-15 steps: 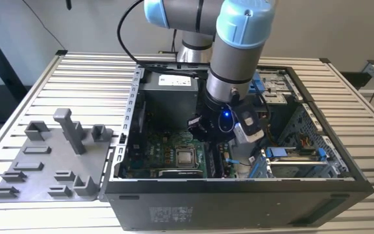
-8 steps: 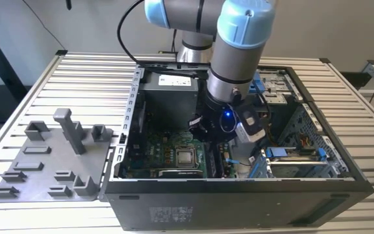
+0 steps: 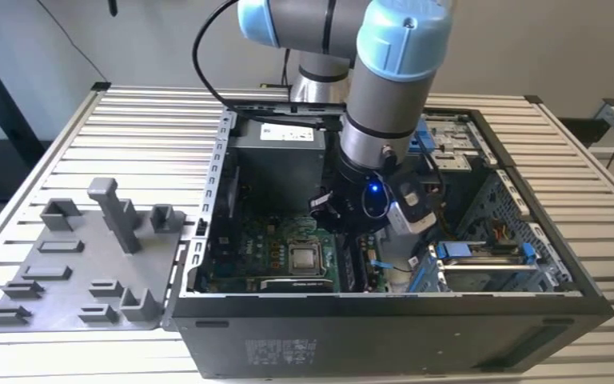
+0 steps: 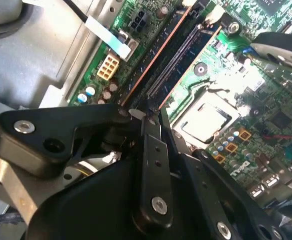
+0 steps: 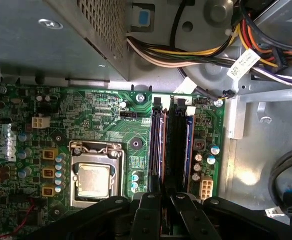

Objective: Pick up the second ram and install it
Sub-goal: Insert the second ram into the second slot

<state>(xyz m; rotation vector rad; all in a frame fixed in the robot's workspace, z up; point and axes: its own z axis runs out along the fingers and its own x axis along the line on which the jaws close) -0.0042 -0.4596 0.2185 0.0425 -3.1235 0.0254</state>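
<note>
The arm reaches down into the open computer case [image 3: 392, 320], its gripper [image 5: 163, 200] lowered over the motherboard [image 5: 105, 125] beside the processor socket [image 5: 93, 175]. In both wrist views the black fingers [image 4: 153, 150] come together about midway along the bank of memory slots [image 5: 171, 145], which run as long parallel channels both ways from the fingertips. The jaws stand narrow, nearly together, and a thin dark edge seems to sit between them in line with the slots; this is probably the second ram [image 5: 177, 145], standing on edge in or just over a slot, though the pictures do not settle whether the fingers grip it or merely rest against it. Its long axis follows the slots, so the stick stretches both ways from the jaws rather than across them. In the exterior view the grey parts tray [image 3: 73, 264] lies on the slatted table [image 3: 51, 136] at that view's left, right beside the case, and no stick can be made out on it. Whether the module is fully seated cannot be told.
</note>
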